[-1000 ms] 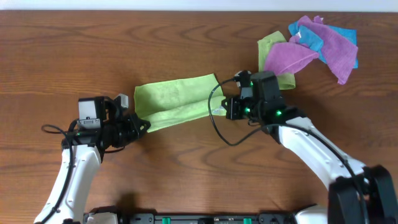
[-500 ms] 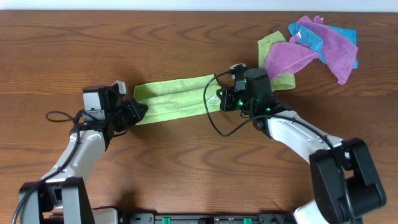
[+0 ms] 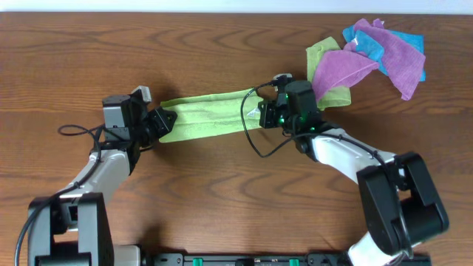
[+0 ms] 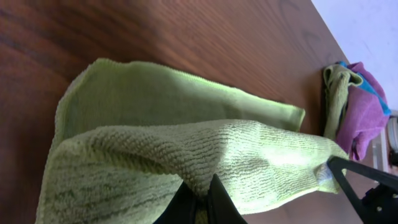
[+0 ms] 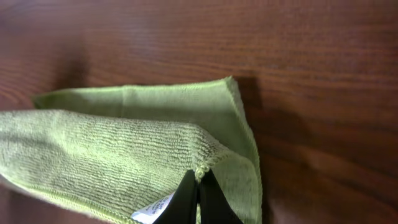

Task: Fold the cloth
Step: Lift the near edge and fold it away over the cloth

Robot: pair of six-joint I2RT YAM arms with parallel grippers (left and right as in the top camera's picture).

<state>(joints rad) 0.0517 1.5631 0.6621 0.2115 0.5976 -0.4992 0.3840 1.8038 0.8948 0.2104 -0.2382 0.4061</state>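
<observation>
On the left, the left claw (image 3: 157,123) is pinched fully shut on the left end of the cloth (image 3: 209,115). The left wrist view shows its tips closed on the edge of the upper layer. The cloth stretches as a long lime-green band across the middle of the table (image 3: 222,44). It is doubled over on itself, and the upper layer appears raised a little off the lower one, which lies flat on the wood. At the band's right end, the right claw (image 3: 260,117) is clamped just as tightly on the top layer's corner, right beside the small white tag (image 5: 152,213). Further right lies a heap of other cloths, with an olive-green cloth (image 3: 324,55) nearest and a purple cloth (image 3: 344,68) over it.

Both grips bite only a thin edge, so pulling the arms apart too hard could slip the fabric out of one claw and collapse the fold. Uneven travel of the two claws would lay the edges askew. Nothing pins the bottom layer, so dragging may bunch it. The right arm works near the heap and could snag the olive-green cloth.
</observation>
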